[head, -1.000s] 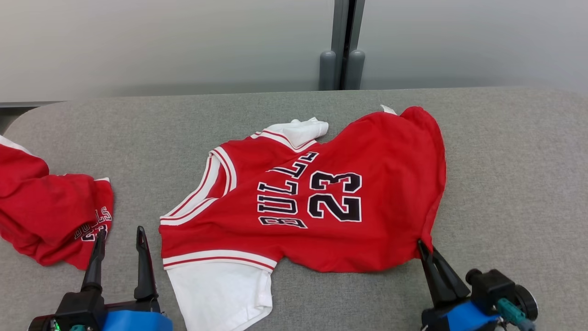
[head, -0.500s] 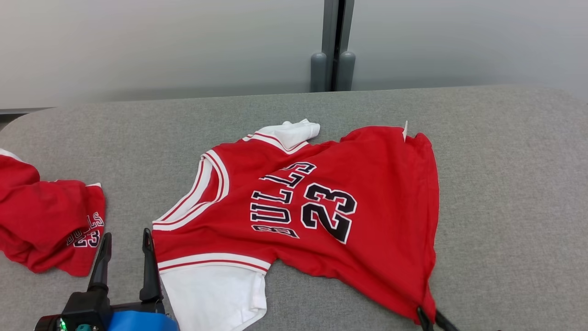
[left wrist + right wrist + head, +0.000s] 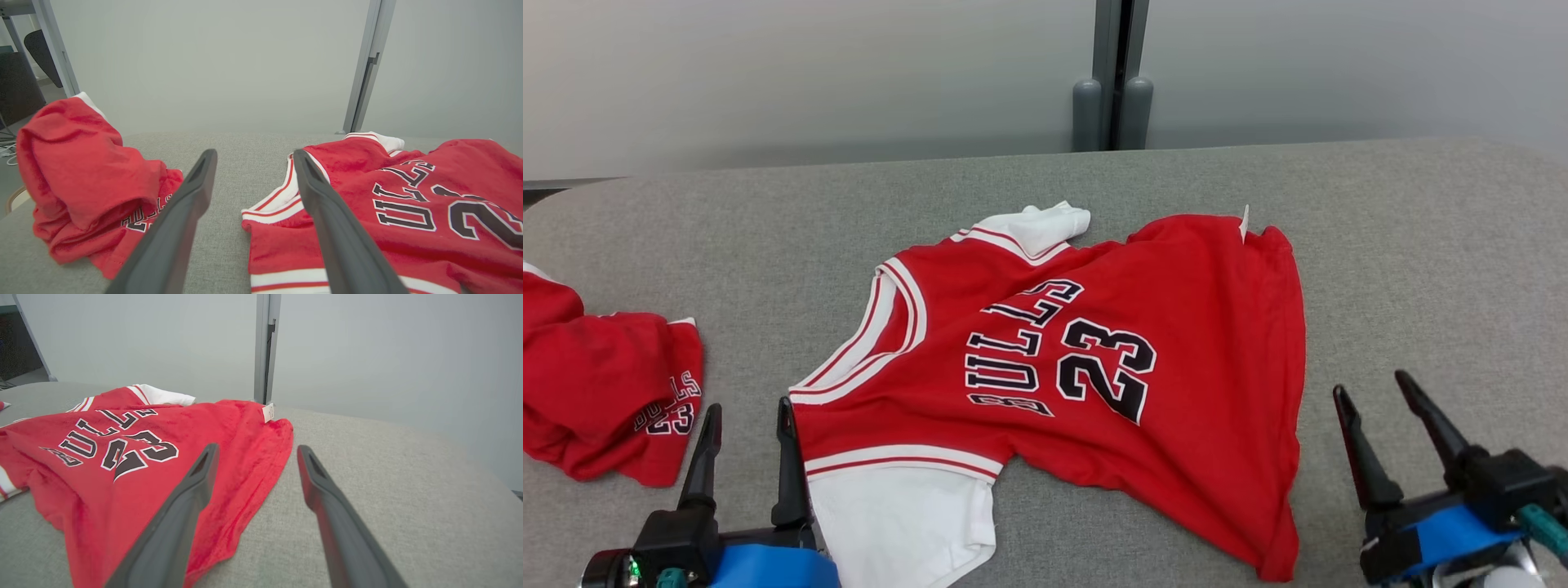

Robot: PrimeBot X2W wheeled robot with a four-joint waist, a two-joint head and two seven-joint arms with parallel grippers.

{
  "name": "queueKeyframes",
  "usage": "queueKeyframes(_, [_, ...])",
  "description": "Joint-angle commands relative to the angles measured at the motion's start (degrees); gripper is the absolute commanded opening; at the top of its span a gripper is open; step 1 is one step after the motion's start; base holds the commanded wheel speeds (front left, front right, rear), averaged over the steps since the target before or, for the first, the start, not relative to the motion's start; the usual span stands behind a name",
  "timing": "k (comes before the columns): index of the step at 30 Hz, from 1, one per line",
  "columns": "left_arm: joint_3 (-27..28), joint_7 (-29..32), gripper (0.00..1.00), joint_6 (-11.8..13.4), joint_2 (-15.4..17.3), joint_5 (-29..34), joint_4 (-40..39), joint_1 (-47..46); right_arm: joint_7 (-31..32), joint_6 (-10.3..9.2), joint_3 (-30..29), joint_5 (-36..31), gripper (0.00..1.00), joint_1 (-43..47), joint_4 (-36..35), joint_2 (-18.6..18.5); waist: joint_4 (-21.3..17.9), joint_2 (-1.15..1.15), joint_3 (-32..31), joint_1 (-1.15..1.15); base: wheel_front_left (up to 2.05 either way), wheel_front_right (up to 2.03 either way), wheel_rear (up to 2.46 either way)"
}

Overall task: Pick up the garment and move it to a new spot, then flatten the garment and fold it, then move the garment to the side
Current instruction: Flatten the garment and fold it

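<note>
jersey spread out | left gripper wide, beside its shoulder | right gripper wide, beside hem, empty

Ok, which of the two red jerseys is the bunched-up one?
The far-left jersey, heaped beside the left gripper; the central jersey lies spread out.

The table right of the jersey lies bare; a crumpled red garment blocks the left edge.
</note>
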Motion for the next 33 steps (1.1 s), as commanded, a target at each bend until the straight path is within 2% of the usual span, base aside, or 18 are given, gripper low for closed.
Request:
queueKeyframes(1, [0.12,-0.01,1.0,-0.09,0.02,0.3,-0.16,-1.41,-0.11,0.01,-0.56,-0.8,1.0,-4.01,1.47,-0.83,0.32,0.0,0.76,0.0,0.0,0.0,0.0])
queueKeyframes(7, [-0.16,-0.01,1.0,-0.39,0.02,0.36,0.0,-2.76,1.96,0.01,-0.94,-2.27,1.0,-13.2,6.78,-1.74,1.41,0.0,2.44,0.0,0.0,0.0,0.0])
queueKeyframes(15, [-0.75,-0.01,1.0,-0.46,0.02,-0.11,0.14,-4.78,5.6,0.01,-1.59,-4.02,1.0,-23.29,19.8,-2.26,3.9,0.0,4.94,0.0,0.0,0.0,0.0])
queueKeyframes(20, [-1.46,-0.01,1.0,-0.41,0.02,-0.48,0.4,-5.64,7.77,0.01,-0.37,-3.95,1.0,-26.29,29.23,-2.23,5.43,0.0,6.17,0.0,0.0,0.0,0.0])
queueKeyframes(29, [-1.37,-0.01,1.0,-0.43,0.01,-1.0,0.84,-5.95,8.17,0.01,1.91,-2.43,1.0,-28.52,40.85,-0.9,6.18,0.0,6.71,0.0,0.0,0.0,0.0])
queueKeyframes(30, [-1.36,-0.01,1.0,-0.46,0.02,-1.01,0.89,-6.01,8.1,0.03,2.37,-2.02,0.81,-28.67,41.64,-0.73,6.16,0.0,6.68,0.0,0.0,0.0,0.0])
queueKeyframes(31, [-1.37,-0.01,1.0,-0.44,0.01,-1.0,0.94,-6.07,8.02,0.07,3.03,-1.46,0.43,-28.91,42.35,-0.43,6.12,0.0,6.63,0.0,0.0,0.0,0.0])
queueKeyframes(32, [-1.43,-0.01,1.0,-0.34,0.02,-1.03,0.98,-6.15,7.66,0.07,3.51,-0.8,0.15,-29.25,42.78,-0.07,6.08,0.0,6.59,0.0,0.0,0.0,0.0])
queueKeyframes(33, [-1.58,-0.01,1.0,-0.2,0.02,-1.06,0.98,-6.22,7.31,0.07,3.96,-0.37,0.0,-29.62,43.15,0.1,6.06,0.0,6.54,0.0,0.0,0.0,0.0])
